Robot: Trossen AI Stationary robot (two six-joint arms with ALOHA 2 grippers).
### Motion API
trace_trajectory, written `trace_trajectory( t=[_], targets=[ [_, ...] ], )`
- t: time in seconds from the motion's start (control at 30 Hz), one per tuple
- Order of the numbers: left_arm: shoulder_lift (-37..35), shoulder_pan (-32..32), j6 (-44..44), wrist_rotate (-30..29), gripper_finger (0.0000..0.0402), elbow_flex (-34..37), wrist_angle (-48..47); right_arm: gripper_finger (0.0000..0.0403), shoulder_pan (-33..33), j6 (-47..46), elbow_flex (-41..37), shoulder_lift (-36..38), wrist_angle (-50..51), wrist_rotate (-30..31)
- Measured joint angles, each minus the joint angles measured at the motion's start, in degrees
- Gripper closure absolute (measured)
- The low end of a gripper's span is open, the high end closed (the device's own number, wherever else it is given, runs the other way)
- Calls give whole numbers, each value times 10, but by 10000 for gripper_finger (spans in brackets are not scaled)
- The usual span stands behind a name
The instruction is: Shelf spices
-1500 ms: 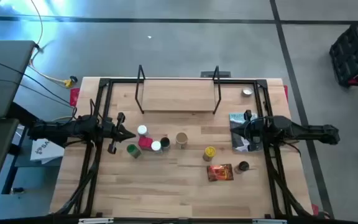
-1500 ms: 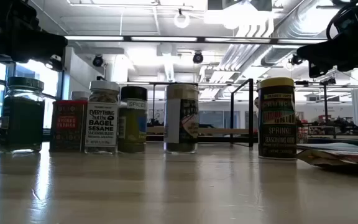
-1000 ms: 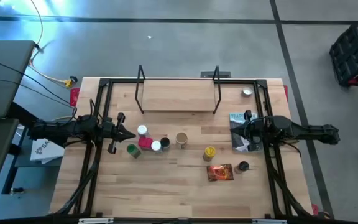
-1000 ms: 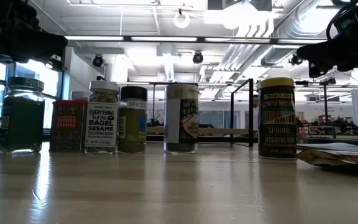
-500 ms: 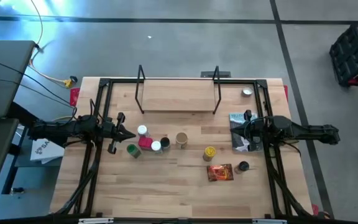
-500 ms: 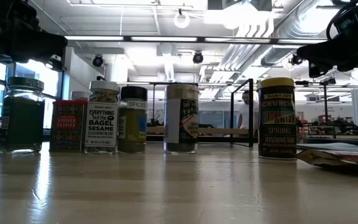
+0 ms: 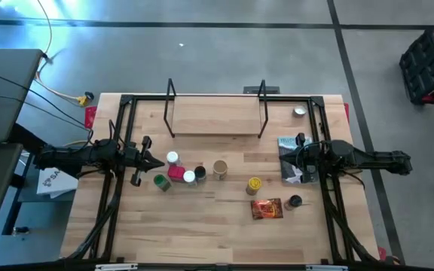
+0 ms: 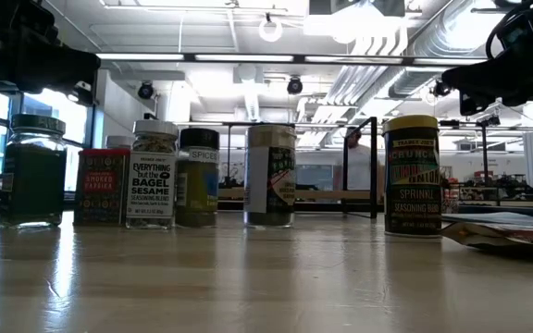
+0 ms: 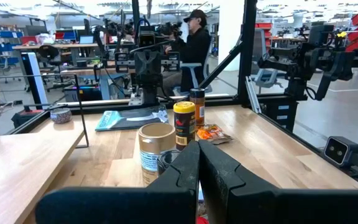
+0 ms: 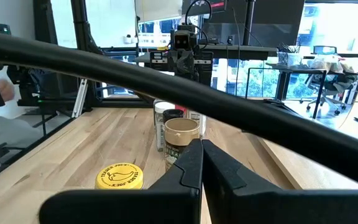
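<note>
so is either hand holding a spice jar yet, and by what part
Nothing is held. The left hand and right hand are both shut on nothing, above the table, apart from the jars.

Silver disc near the table's far right corner; grey-blue booklet lies flat nearby.

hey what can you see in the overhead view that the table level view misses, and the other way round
Only the high view shows the whole shelf, bare, the silver disc, the grey-blue booklet, and the black-lidded jar. Only the low view shows jar labels, such as the bagel sesame jar, and a person beyond the table. Both show the yellow-lidded jar, the orange-red packet and parts of both grippers.
</note>
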State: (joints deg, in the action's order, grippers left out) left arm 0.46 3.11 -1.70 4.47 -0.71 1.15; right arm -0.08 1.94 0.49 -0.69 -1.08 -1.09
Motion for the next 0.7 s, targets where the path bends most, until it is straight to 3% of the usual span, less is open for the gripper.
trace_trajectory(
  t=[0.53, 0.6, 0.7],
  targets=[
    [0, 0, 0, 0, 398, 0, 0, 402, 0, 0, 0, 0, -18, -3],
    [0, 0, 0, 0, 398, 0, 0, 402, 2, -80, 0, -1, -73, -15],
    [0, 0, 0, -4, 398, 0, 0, 402, 1, -277, 0, 0, -178, -3]
  ],
)
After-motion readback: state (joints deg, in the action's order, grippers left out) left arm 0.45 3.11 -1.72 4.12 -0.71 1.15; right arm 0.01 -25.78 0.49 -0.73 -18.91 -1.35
